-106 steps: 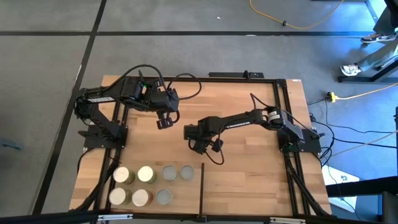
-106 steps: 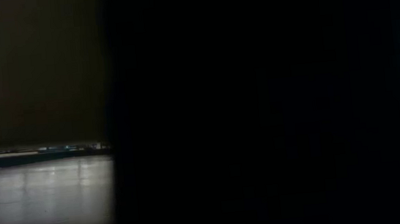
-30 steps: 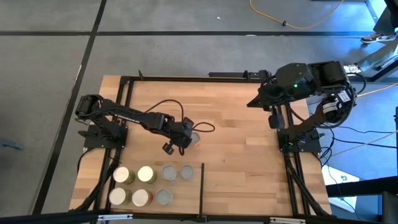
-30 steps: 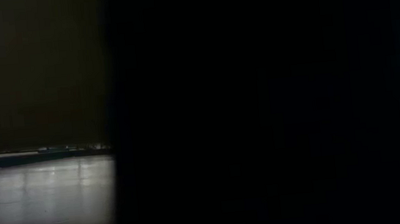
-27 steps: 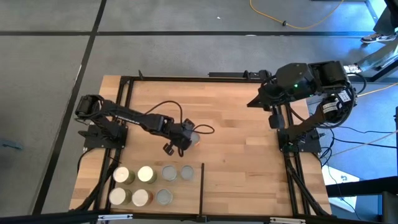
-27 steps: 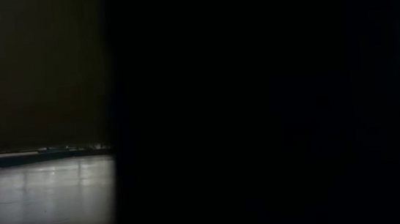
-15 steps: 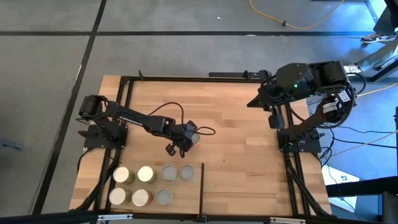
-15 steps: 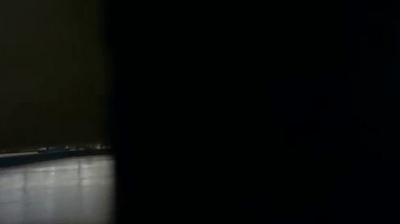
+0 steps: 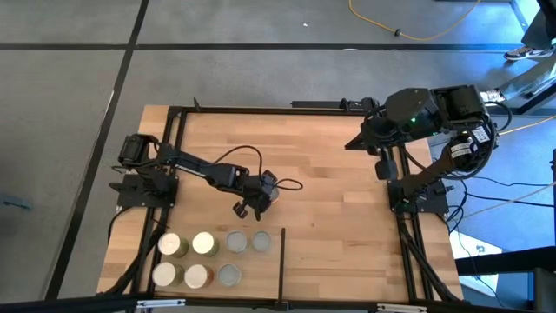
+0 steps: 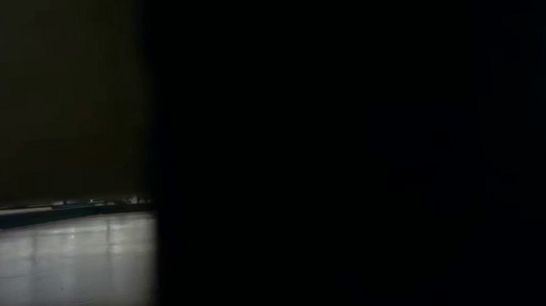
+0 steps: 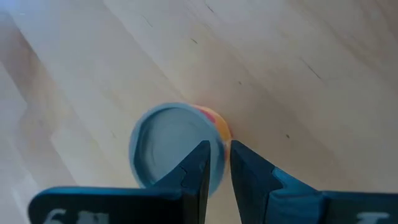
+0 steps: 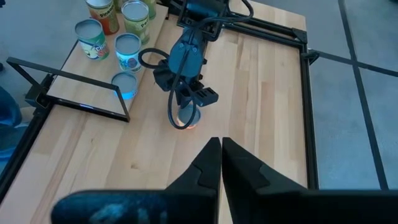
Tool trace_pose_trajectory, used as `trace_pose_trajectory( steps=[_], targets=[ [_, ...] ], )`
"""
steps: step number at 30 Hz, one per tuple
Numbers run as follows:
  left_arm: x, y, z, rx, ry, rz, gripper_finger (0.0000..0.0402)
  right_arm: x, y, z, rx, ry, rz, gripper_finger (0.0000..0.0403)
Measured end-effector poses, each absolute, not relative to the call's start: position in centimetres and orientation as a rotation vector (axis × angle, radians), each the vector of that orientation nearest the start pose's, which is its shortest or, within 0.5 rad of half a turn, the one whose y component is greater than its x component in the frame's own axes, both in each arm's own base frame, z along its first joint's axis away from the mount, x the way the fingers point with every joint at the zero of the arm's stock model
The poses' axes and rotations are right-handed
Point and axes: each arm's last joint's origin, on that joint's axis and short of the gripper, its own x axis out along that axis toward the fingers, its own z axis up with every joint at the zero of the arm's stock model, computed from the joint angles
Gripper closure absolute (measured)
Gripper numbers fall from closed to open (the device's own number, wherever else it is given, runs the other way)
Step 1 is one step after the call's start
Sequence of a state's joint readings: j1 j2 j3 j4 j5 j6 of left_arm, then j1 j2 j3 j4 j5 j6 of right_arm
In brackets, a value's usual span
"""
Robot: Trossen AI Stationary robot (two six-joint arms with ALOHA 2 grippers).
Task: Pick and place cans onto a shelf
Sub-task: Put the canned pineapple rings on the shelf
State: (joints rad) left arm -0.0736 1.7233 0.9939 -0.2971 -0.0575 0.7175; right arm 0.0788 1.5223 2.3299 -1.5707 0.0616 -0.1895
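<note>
Left gripper (image 9: 258,193) clamped on can (image 11: 177,149) mid-table | right gripper (image 12: 220,163) together, raised near frame edge

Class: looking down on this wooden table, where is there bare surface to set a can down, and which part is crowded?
Bare planks lie between the thin black divider strip and the black frame rail beside the right arm. More bare wood lies along the far rail. It is crowded left of the divider, where seven round-topped cans cluster, and mid-table, where the left gripper hangs over a reddish-sided can.

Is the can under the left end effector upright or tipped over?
Upright: the can shows its round lid face-on in the left wrist view, standing on the table beneath the left end effector.
</note>
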Motion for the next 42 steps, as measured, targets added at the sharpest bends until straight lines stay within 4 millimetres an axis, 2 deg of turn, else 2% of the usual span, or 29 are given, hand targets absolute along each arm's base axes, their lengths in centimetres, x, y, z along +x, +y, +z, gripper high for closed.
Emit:
trace_pose_trajectory(
  steps=[7,12,18,24,28,34,39,42],
  targets=[
    [33.3,-1.6,16.3,0.706,0.984,-0.359,0.0347,20.3,1.4,51.9,-0.235,0.758,0.089,0.0385],
    [33.5,-1.1,15.4,0.672,0.997,-0.382,0.0347,20.3,1.4,51.9,-0.235,0.758,0.09,0.0385],
    [34.0,-1.4,14.5,0.688,1.007,-0.372,0.0349,20.3,1.4,51.9,-0.231,0.76,0.09,0.0385],
    [34.1,-2.2,14.9,0.735,1.05,-0.332,0.0391,20.3,1.4,51.9,-0.23,0.76,0.089,0.0385],
    [34.5,-2.2,16.2,0.699,1.124,-0.292,0.0394,20.3,1.4,51.9,-0.229,0.76,0.089,0.0385],
    [35.2,-2.3,19.7,0.658,1.207,-0.286,0.0396,20.3,1.4,51.9,-0.228,0.76,0.089,0.0385],
    [36.0,-2.3,23.9,0.608,1.225,-0.254,0.0396,20.3,1.4,51.9,-0.228,0.76,0.088,0.0385],
    [35.9,-2.3,27.4,0.585,1.193,-0.229,0.0396,20.3,1.4,51.9,-0.228,0.76,0.088,0.0385]
  ],
)
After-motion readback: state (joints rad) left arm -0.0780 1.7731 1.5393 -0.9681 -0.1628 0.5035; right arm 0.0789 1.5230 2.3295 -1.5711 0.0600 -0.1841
